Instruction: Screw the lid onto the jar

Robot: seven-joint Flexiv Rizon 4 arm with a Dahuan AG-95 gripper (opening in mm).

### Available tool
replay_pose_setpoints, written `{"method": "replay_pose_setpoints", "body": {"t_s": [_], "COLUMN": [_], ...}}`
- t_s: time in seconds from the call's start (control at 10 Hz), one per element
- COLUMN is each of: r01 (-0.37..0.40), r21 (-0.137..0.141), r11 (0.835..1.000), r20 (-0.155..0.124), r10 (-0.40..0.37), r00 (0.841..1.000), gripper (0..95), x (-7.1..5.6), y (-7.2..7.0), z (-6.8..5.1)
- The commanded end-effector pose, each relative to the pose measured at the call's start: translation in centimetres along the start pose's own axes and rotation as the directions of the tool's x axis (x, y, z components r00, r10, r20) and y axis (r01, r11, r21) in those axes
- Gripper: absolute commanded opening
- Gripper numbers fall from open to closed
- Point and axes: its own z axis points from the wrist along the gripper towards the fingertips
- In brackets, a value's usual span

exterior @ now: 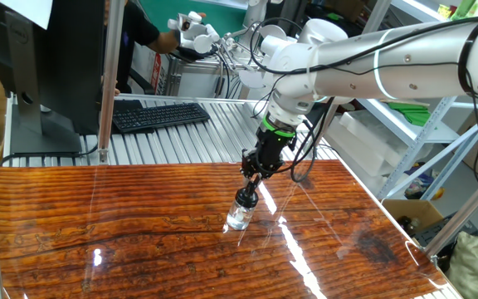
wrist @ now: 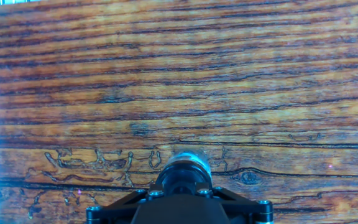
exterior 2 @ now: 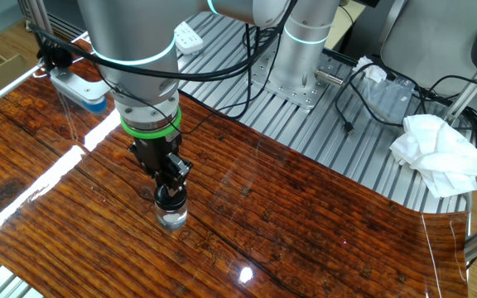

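The end effector (exterior 2: 171, 189) points straight down over the jar (exterior 2: 172, 217), and its fingers are clenched on the lid (exterior 2: 171, 197), that small dark cap pressed right on the jar's mouth. The jar stands upright on the worktop (exterior 2: 305, 215), well in from every edge, somewhat nearer the edge where the wood meets the ribbed metal bed beneath the keyboard (exterior: 158, 115) than the opposite one. From the other side, the same story: the lid (exterior: 247, 197) sits atop the clear jar (exterior: 239, 217), the end effector (exterior: 251, 188) directly above it. Looking along the fingers, the jar (wrist: 185, 165) peeks out just ahead of the black end effector body, the lid itself partly in view.

By my reading, we're in the screwing step: cap seated, grip on. Whether the threads have caught, I cannot tell. The next move calls for rolling the wrist about the vertical line with light downward pressure, keeping the cap level so it doesn't cross-thread, and keeping the unclamped jar from spinning along.
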Motion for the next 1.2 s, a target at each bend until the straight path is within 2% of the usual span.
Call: {"method": "replay_pose_setpoints", "body": {"t_s": [0.1, 0.5, 0.9, 1.2], "r01": [-0.004, -0.030, -0.091, -0.158], "r21": [0.000, -0.004, 0.001, -0.016], "r11": [1.000, 1.000, 0.996, 0.987], "r20": [-0.001, -0.001, 0.000, 0.006], "r10": [0.004, 0.030, 0.091, 0.158], "r00": [1.000, 1.000, 0.996, 0.987], "gripper": [0.0, 0.0, 0.0, 0.0], "x": [-0.05, -0.05, -0.05, -0.05], "y": [0.03, 0.02, 0.01, 0.00], "z": [0.13, 0.12, 0.12, 0.12]}}
